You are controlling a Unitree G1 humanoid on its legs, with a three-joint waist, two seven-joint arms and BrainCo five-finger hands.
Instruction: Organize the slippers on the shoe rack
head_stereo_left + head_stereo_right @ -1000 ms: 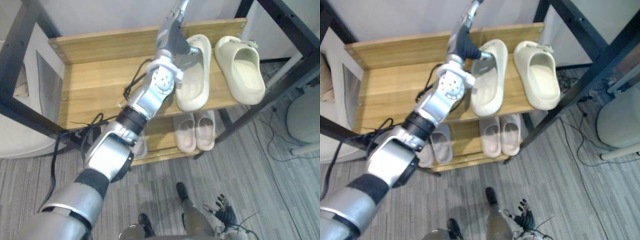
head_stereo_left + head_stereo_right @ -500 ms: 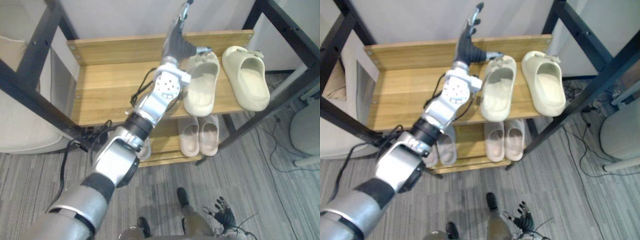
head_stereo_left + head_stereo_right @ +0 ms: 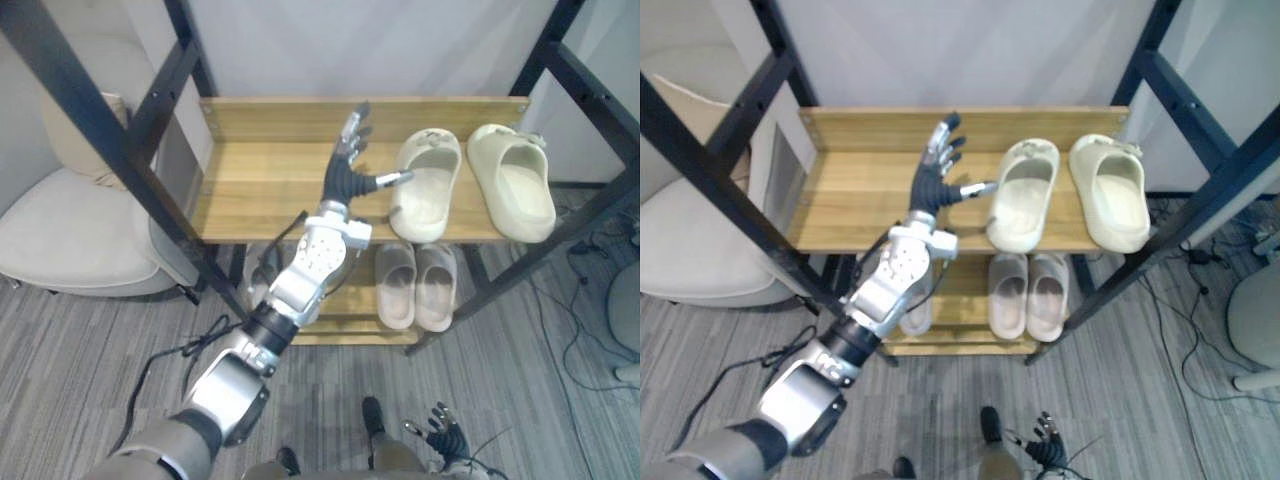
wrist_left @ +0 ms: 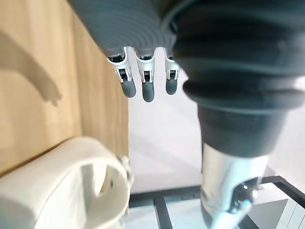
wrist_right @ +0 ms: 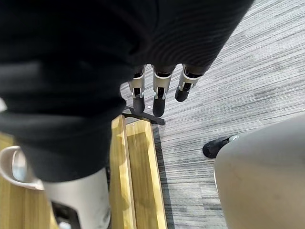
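Two cream slippers lie side by side on the right of the shoe rack's top shelf [image 3: 260, 185], one further left [image 3: 425, 188] and one further right [image 3: 514, 195]. My left hand [image 3: 348, 172] hovers open over the middle of that shelf. Its fingers [image 4: 143, 82] are straight, and its thumb points at the left cream slipper [image 4: 66, 188], the tip right at that slipper's edge. A pink pair [image 3: 415, 285] sits on the lower shelf, with a grey slipper [image 3: 917, 305] partly hidden beside it. My right hand [image 3: 441, 440] hangs open low over the floor.
Black metal posts [image 3: 105, 140] frame the rack on both sides. A beige cushioned chair [image 3: 70, 230] stands to the left of it. Grey carpet floor [image 3: 520, 380] spreads in front, and the lower shelf's front edge [image 5: 138, 181] lies beyond my right hand.
The whole view has shifted and pulled back, so the camera moved. My left hand has drawn back from over the left cream slipper to the shelf's middle, and its fingers stay straight.
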